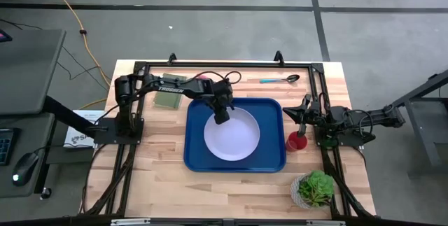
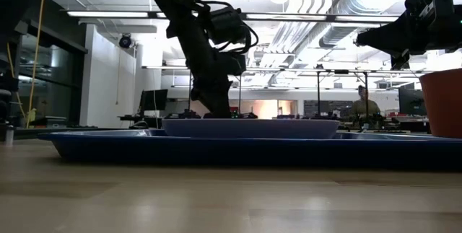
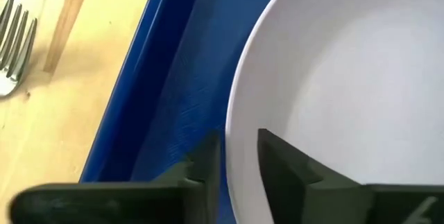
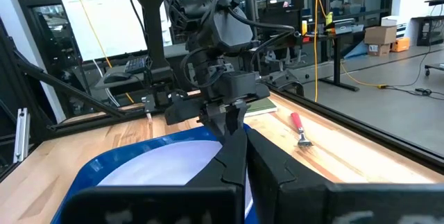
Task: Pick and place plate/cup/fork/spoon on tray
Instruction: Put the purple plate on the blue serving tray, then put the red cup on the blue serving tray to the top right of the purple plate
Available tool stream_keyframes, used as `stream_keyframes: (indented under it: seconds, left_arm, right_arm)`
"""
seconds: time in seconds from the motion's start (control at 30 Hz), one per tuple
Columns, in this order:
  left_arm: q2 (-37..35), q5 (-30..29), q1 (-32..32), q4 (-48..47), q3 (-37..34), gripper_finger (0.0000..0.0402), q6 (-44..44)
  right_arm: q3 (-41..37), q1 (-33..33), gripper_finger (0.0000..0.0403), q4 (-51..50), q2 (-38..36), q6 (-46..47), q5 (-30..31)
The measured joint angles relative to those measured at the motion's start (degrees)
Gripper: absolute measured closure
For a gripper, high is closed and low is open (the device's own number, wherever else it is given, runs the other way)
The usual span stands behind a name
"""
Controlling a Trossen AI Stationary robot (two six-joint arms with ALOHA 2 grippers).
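Note:
The pale plate (image 1: pixel 232 133) lies flat in the blue tray (image 1: pixel 199 157); both also show in the low view, plate (image 2: pixel 249 127) on tray (image 2: pixel 108 145). My left gripper (image 1: pixel 221 116) stands over the plate's far-left rim, slightly open. The red cup (image 1: pixel 297 140) stands upright on the table just right of the tray. My right gripper (image 1: pixel 302 114) hovers shut and empty just beyond the cup. The teal-handled spoon (image 1: pixel 280 80) lies at the far edge. The pink-handled fork (image 4: pixel 300 128) lies on the wood beyond the tray; its tines (image 3: pixel 14 37) show in the left wrist view. My left gripper has the plate's raised rim (image 3: pixel 239 148) on its far-left side between its two fingers, one finger (image 3: pixel 205 172) outside the rim over the tray floor and one (image 3: pixel 284 172) inside the plate. The fingers point down from above. The plate rests flat on the tray.
An olive-green pad (image 1: pixel 168 97) lies left of the tray under the left arm. A potted green plant (image 1: pixel 315 189) stands at the near right corner. Bare wood lies on the near side of the tray. A person (image 2: pixel 364 102) sits far off in the room.

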Motion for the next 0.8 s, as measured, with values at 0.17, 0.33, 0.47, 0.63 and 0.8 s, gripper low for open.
stream_keyframes:
  seconds: [0.17,0.33,0.47,0.63,0.8]
  left_arm:
    - [-0.07,-0.28,0.12,-0.93,1.37,0.0277,1.36]
    - [-3.34,-0.21,1.30,-5.23,6.66,0.0261,0.33]
    - [-10.64,0.92,1.64,-2.91,6.96,0.0264,-0.11]
    - [-23.61,1.20,-1.27,16.20,-4.47,0.0272,0.15]
    - [-37.40,1.20,-4.73,35.46,-22.81,0.0277,0.87]
  right_arm:
    - [-0.01,0.01,0.0403,0.00,0.00,-0.01,0.00]
    - [0.02,0.00,0.0403,0.00,0.01,-0.01,-0.01]
    - [0.02,-0.02,0.0403,0.00,0.00,0.01,-0.02]
    - [0.02,-0.02,0.0403,0.00,0.02,0.02,0.01]
    - [0.01,-0.01,0.0403,0.00,0.00,-0.01,0.00]
